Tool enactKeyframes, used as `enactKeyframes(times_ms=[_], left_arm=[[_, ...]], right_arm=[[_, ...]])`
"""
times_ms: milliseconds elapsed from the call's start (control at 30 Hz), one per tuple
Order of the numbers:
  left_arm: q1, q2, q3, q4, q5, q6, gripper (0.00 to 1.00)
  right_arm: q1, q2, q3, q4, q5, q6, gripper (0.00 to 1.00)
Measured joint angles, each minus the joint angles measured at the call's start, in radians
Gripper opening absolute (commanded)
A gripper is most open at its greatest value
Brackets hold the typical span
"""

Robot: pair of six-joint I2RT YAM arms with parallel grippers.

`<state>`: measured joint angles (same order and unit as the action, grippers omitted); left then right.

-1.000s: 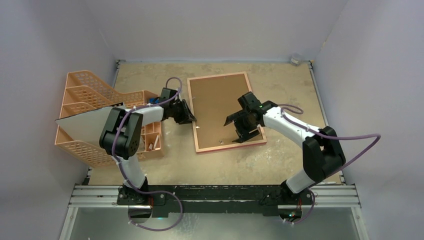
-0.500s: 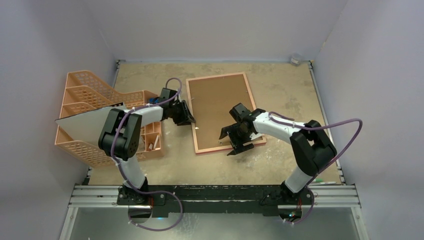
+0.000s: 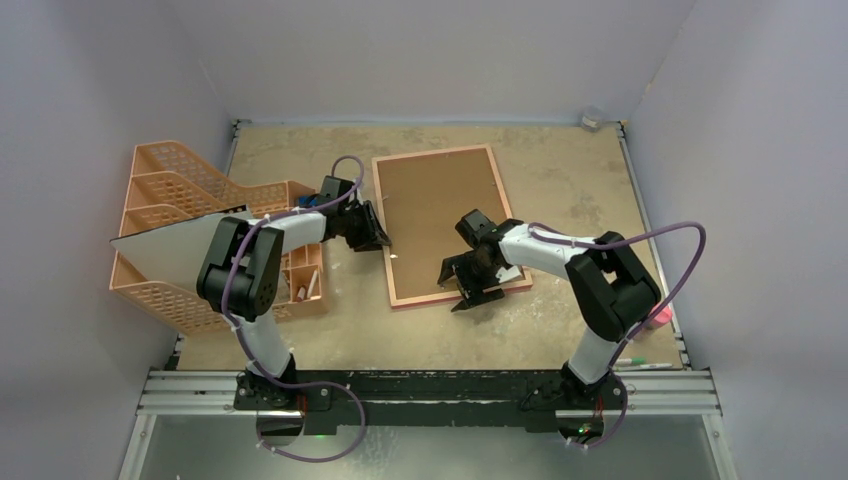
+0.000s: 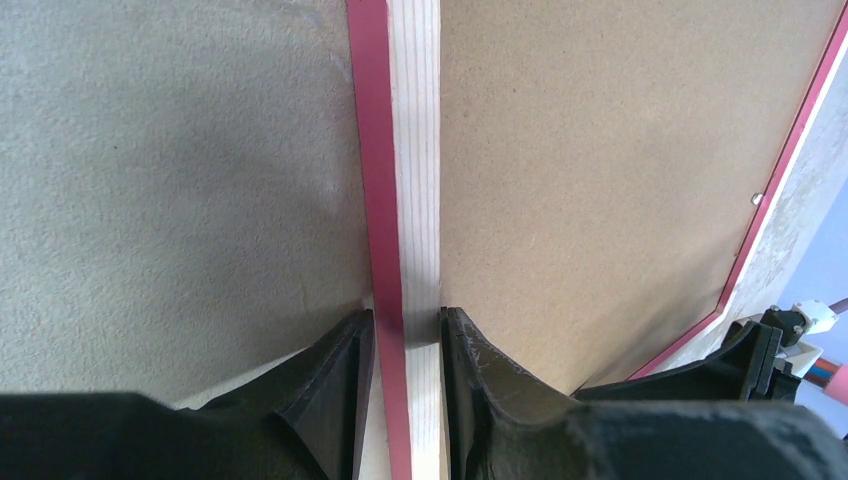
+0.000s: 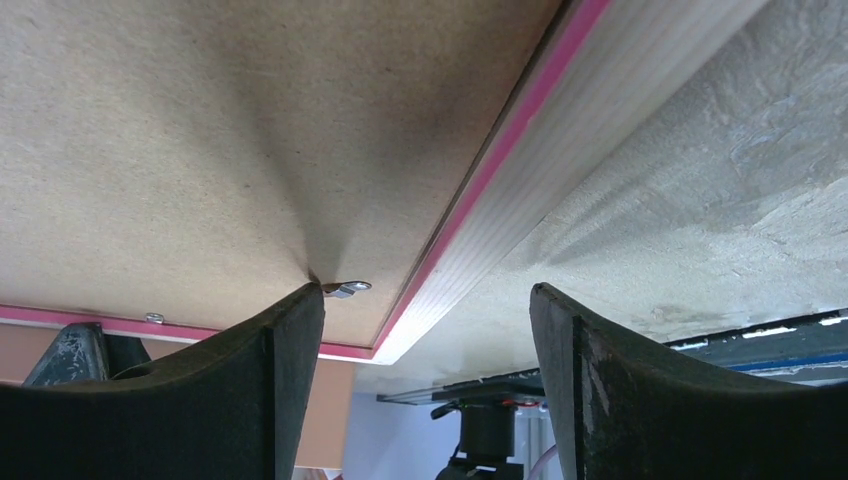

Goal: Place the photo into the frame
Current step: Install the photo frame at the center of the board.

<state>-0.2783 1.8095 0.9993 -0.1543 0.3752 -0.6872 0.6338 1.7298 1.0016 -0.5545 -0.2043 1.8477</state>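
Found lying flat, back upward, near the middle of the table (image 3: pixel 560 180): frame (image 3: pixel 436 152), a thin rectangle, slightly skewed to the table edges. Rails of pale, straight-grained wood on the back, with a smooth pink-red side strip. Filled edge to edge by a matt brown fibrous backing board (image 3: pixel 440 215). Table surface rough, mottled beige, gritty in the close views. Left gripper (image 3: pixel 380 240) low at the frame's left rail, towards its near end; seen from the left wrist, black fingers (image 4: pixel 345 360) narrowed to the rail's width and pinching the frame (image 4: pixel 413 150), one pad on the pink outer side, the other on the inner wooden edge beside the board. Right gripper (image 3: pixel 462 287) at the frame's near edge, near the middle of it, fingers spread wide and gripping nothing. From the right wrist: one finger (image 5: pixel 290 340) over the board, tip right at a small metal tab (image 5: pixel 348 289) fixed near the rail; the other finger (image 5: pixel 570 340) out over bare table, with rail and pink strip lying in the gap between the two. Actual contact of that first tip with the tab not certain. Well apart, at the table's left side: orange mesh organiser (image 3: pixel 170 175), stepped trays and small compartments. Propped in it, a large flat sheet taken as the photo (image 3: pixel 165 248), only a pale plain side showing. Between photo and frame: the left arm and the organiser's inner wall.
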Motion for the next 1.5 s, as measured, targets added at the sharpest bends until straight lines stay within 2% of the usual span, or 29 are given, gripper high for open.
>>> enactKeyframes(times_ms=[167, 533, 700, 867, 1167, 1267, 1433, 1500], left_arm=[[0.0, 0.0, 0.0, 0.0, 0.0, 0.0, 0.32], [0.0, 0.0, 0.0, 0.0, 0.002, 0.0, 0.32], [0.0, 0.0, 0.0, -0.001, 0.002, 0.0, 0.32], [0.0, 0.0, 0.0, -0.001, 0.003, 0.0, 0.32], [0.0, 0.0, 0.0, -0.001, 0.003, 0.0, 0.32], [0.0, 0.0, 0.0, -0.002, 0.003, 0.0, 0.32], [-0.002, 0.0, 0.0, -0.002, 0.005, 0.0, 0.32], [-0.002, 0.0, 0.0, -0.003, 0.005, 0.001, 0.33]], right_arm=[[0.0, 0.0, 0.0, 0.0, 0.0, 0.0, 0.76], [-0.006, 0.02, 0.0, 0.034, -0.023, -0.027, 0.61], [-0.008, 0.026, 0.0, 0.058, -0.026, -0.051, 0.52], [-0.006, 0.031, -0.003, 0.064, -0.053, -0.086, 0.38], [-0.006, 0.03, -0.009, 0.056, -0.085, -0.1, 0.21], [-0.01, 0.03, -0.008, 0.053, -0.085, -0.102, 0.27], [-0.013, 0.031, 0.023, 0.004, -0.035, -0.13, 0.66], [-0.018, 0.031, 0.053, -0.04, 0.018, -0.154, 0.76]])
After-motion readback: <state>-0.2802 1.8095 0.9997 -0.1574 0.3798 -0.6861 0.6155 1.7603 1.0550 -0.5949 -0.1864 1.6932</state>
